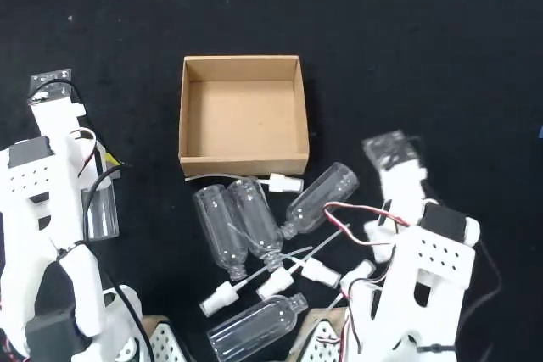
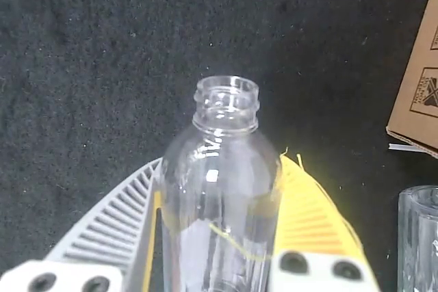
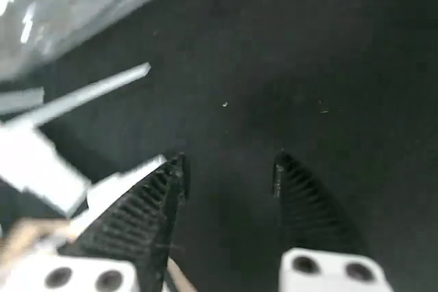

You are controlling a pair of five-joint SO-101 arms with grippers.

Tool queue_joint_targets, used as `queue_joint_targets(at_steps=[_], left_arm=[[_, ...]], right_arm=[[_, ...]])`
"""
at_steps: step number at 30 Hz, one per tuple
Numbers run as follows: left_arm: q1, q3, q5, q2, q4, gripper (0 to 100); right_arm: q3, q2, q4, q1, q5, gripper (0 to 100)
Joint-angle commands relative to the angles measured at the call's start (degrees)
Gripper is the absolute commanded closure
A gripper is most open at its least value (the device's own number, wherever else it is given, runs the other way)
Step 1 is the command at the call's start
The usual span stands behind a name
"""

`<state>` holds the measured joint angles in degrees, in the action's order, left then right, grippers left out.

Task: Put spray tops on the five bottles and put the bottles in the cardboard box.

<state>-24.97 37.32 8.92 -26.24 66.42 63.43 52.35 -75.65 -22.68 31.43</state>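
Your left gripper (image 2: 224, 161) is clamped on a bottle (image 2: 222, 196), and the left wrist view gives you the detail: the threaded neck is open, and a corner of the box (image 1: 246, 164) sits off to one side. From the high view that bottle is only a glint beside the left arm, well to the left of the box. The high view also gives you the layout. Four loose bottles (image 1: 257, 222) lie on the arms' side of the box, two of them near its front wall. The spray tops (image 1: 284, 277) are scattered among them. Your right gripper (image 3: 229, 162) stands open over black table (image 3: 328, 66), with a white top (image 3: 41, 169) just beside one finger (image 3: 154, 210).
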Motion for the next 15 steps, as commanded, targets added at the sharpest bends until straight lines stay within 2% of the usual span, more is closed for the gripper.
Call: queue_joint_targets(at_steps=[1, 8, 11, 15], left_arm=[[0.22, -0.40, -0.53, -2.46, -0.70, 93], [0.22, -0.75, -0.53, -2.55, -0.70, 93], [0.13, -0.66, -0.53, -2.55, -0.70, 93], [0.13, -0.75, -0.53, -2.46, -0.70, 93]], right_arm=[[-1.10, -0.75, 5.19, 2.55, -16.44, 80.8], [6.64, -0.75, 18.99, 14.33, -29.98, 80.8], [8.48, -0.66, 21.10, 17.76, -32.35, 80.8], [8.75, -0.75, 21.19, 18.11, -32.44, 80.8]])
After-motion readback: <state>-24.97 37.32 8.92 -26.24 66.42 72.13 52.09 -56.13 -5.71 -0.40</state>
